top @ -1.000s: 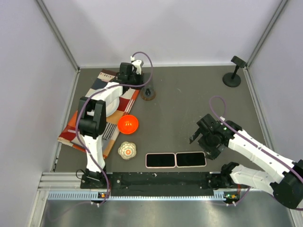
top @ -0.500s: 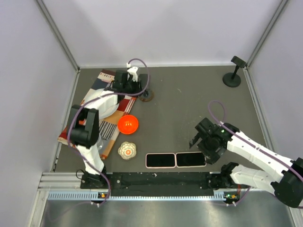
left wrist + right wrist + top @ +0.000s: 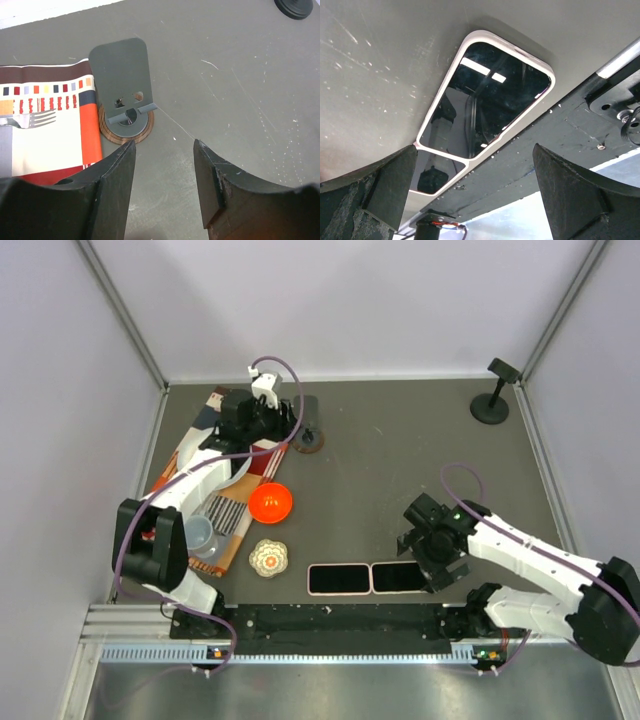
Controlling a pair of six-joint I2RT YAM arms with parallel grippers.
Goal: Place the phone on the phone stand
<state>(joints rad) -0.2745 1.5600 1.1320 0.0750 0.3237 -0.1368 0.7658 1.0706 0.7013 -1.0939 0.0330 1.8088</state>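
Observation:
The phone stand [image 3: 123, 80], a grey upright plate on a round wooden base, stands beside the placemat's right edge and also shows in the top view [image 3: 310, 438]. My left gripper [image 3: 164, 142] is open just short of it, with only bare table between the fingers; from above the left gripper [image 3: 287, 427] sits just left of the stand. Two black phones lie side by side at the near edge: the left phone [image 3: 339, 579] and the right phone [image 3: 402, 577]. My right gripper [image 3: 422, 558] hovers wide open over the right phone [image 3: 485, 100], not touching it.
A striped placemat [image 3: 172, 502] carries a white plate [image 3: 238, 462], a fork and a grey cup [image 3: 200, 534]. An orange bowl [image 3: 270, 502] and a small patterned bowl [image 3: 268, 557] sit near it. A black pedestal stand [image 3: 492, 400] is at the back right. Black base rail [image 3: 340, 620] borders the phones.
The left gripper has opened and drawn back leftward from the phone stand. The right gripper has moved left and nearer, over the right phone.

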